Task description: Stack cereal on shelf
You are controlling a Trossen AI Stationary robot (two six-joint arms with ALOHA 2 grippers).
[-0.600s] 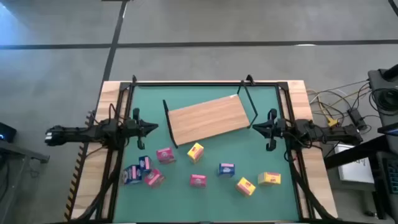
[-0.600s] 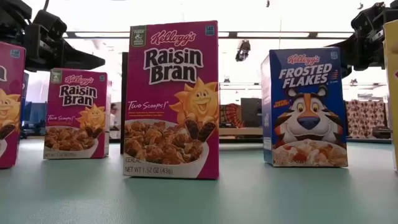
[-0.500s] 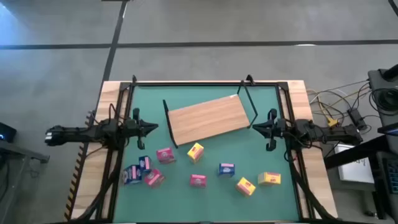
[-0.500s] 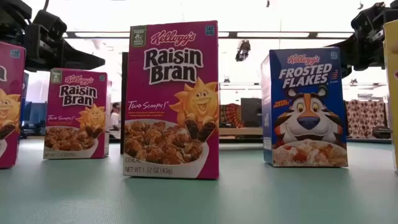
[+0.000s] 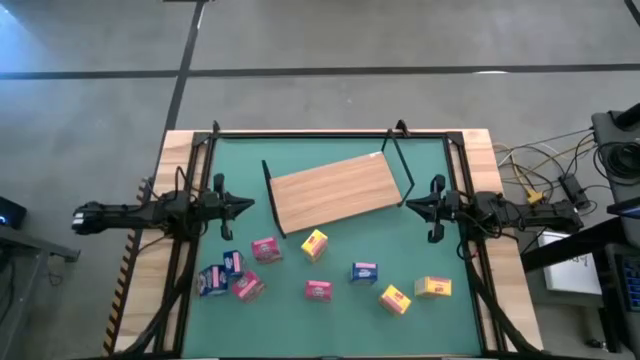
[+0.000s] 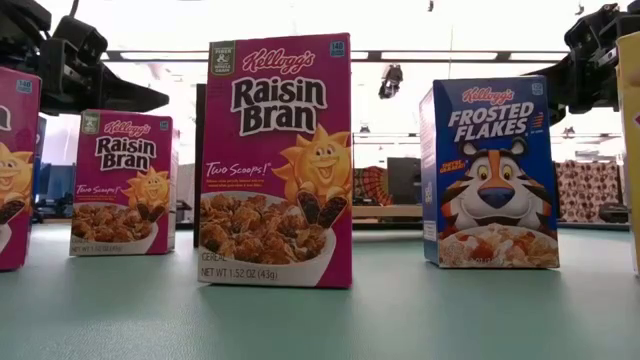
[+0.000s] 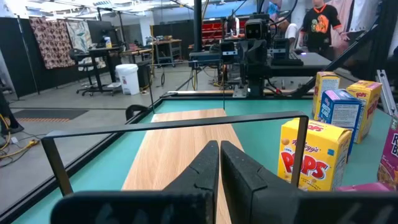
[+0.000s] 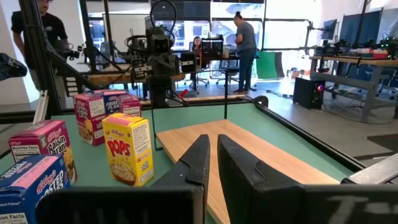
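Note:
The wooden shelf board (image 5: 333, 192) lies flat on the green mat, turned at a slant, with black wire frames at its ends (image 5: 272, 200) (image 5: 402, 165). Several small cereal boxes stand on the mat nearer the front edge: pink (image 5: 265, 249), yellow (image 5: 314, 243), blue (image 5: 364, 271), and others. My left gripper (image 5: 250, 206) is shut and empty at the board's left end. My right gripper (image 5: 405, 204) is shut and empty at its right end. The left wrist view shows the board (image 7: 180, 155) and a yellow box (image 7: 315, 155). The right wrist view shows the board (image 8: 261, 158) and a yellow box (image 8: 129, 149).
A black rail frame (image 5: 330, 133) borders the mat. Two blue boxes and a pink one cluster at the front left (image 5: 225, 278); two yellow ones stand at the front right (image 5: 415, 293). In the low view a pink box (image 6: 277, 160) and a blue box (image 6: 490, 172) stand close. People stand in the room beyond.

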